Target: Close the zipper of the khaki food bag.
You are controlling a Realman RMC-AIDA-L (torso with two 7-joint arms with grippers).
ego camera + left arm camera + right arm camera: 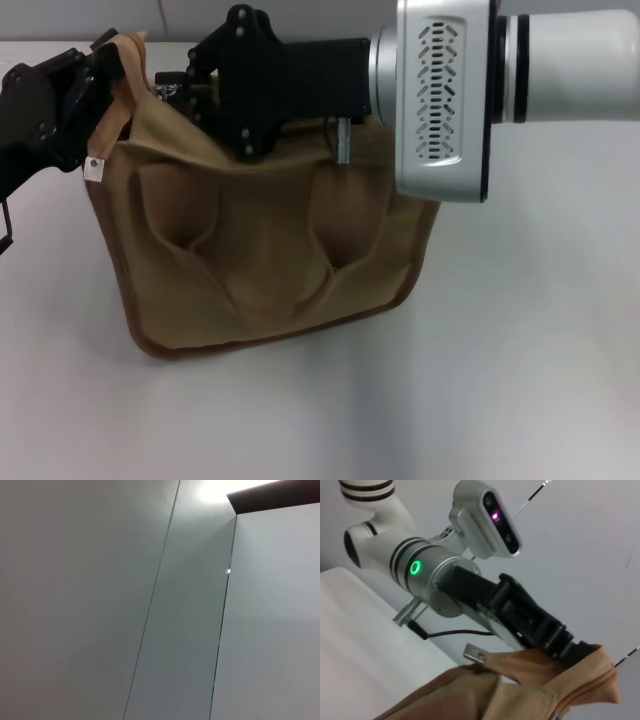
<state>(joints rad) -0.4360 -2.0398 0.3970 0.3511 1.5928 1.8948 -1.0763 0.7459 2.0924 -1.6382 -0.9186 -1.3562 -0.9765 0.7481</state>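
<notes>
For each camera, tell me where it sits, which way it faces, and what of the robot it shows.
Head view: looks down at the khaki food bag on the white table; left gripper and right gripper show.
Left wrist view: only blank wall panels; no robot.
Right wrist view: faces the left gripper pinching the bag's corner.
Shared: head and right wrist.

Khaki food bag (270, 250): on the table (520, 380), left of centre. My left gripper (100, 75): at the bag's far left corner, clamped on the fabric there. My right gripper (215, 75): over the bag's far top edge, right of the left gripper.
</notes>
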